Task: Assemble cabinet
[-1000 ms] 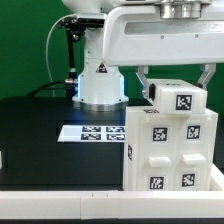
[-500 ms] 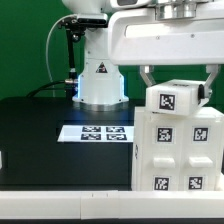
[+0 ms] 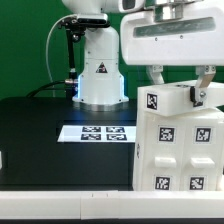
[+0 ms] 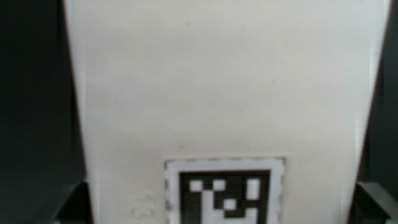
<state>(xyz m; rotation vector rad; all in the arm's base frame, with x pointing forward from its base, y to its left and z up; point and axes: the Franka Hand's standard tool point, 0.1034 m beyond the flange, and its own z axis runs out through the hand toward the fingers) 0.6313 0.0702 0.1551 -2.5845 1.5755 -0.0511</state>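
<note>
- The gripper (image 3: 179, 88) sits at the top of the cabinet (image 3: 180, 140), one finger (image 3: 155, 78) showing behind the small upper block and the other in front of it. The jaws look closed against that block's sides, so I judge it held, though actual pad contact cannot be confirmed.
- In the wrist view a broad white face with one tag (image 4: 224, 190) fills the frame, dark finger shapes at either edge, which fits a straddling grip on a white part.
- The cabinet stands upright at the exterior view's right, near the front edge of the table (image 3: 40, 130), its tagged faces toward the camera.
- Risk: the hold is high and narrow on smooth plastic. A sideways pull could let the block swing or slip out; a tilted pull could tip it toward the front edge.
- Risk: the upper block is a separate piece, not part of the body. If loose, it might come away alone or shift askew.
- Room: the dark table is open to the exterior view's left. The marker board (image 3: 98, 133) lies farther back on the table, and dragging could scrape across it.
- The robot base (image 3: 98, 80) stands behind, well apart; the cabinet's right side runs out of frame, so clearance there is unknown.
</note>
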